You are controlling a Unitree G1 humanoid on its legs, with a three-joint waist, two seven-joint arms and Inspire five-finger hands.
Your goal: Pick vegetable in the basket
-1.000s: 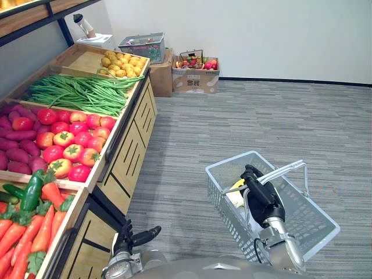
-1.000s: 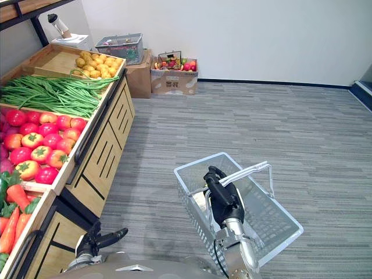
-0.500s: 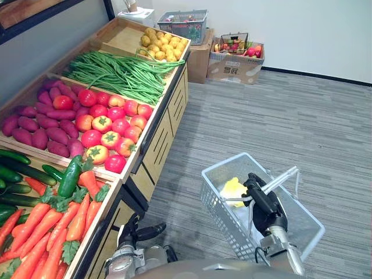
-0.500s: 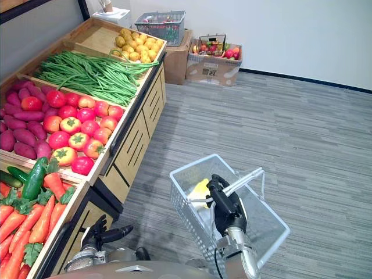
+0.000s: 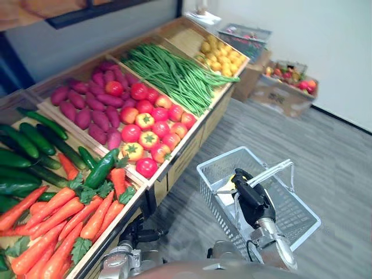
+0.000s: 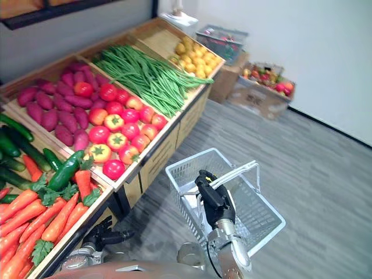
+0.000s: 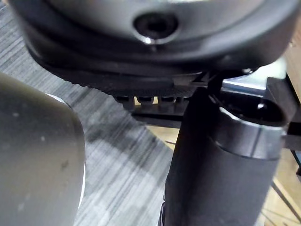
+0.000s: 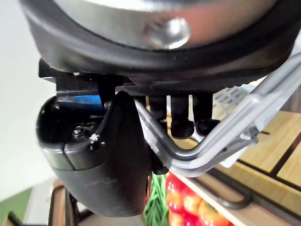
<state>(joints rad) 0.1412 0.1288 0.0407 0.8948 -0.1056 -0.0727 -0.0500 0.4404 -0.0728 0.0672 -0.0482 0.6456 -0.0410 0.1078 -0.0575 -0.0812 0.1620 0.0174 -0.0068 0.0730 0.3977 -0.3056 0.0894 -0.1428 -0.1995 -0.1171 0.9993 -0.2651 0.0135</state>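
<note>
While the wire basket (image 5: 293,224) is carried beside the produce stand (image 5: 192,142), its handle (image 5: 274,172) is gripped by the right robot hand (image 5: 251,197), whose fingers (image 8: 181,117) are seen curled round the bar in the right wrist view. Something yellow (image 5: 230,185) is glimpsed inside the basket, though what it is cannot be made out. The left robot hand (image 6: 103,237) is held low by the stand's front edge, fingers relaxed and nothing grasped.

The vegetables lie in the stand's crates: carrots (image 5: 58,215) nearest, then cucumbers (image 5: 23,157), tomatoes (image 5: 148,125) and green beans (image 5: 174,72) farther off. The step in hand is judged to be the approach, with no picking begun. For the next move, the left robot hand would need to be raised over the nearest crate, closed round one vegetable, and carried across to the basket, which must be kept level and close.
</note>
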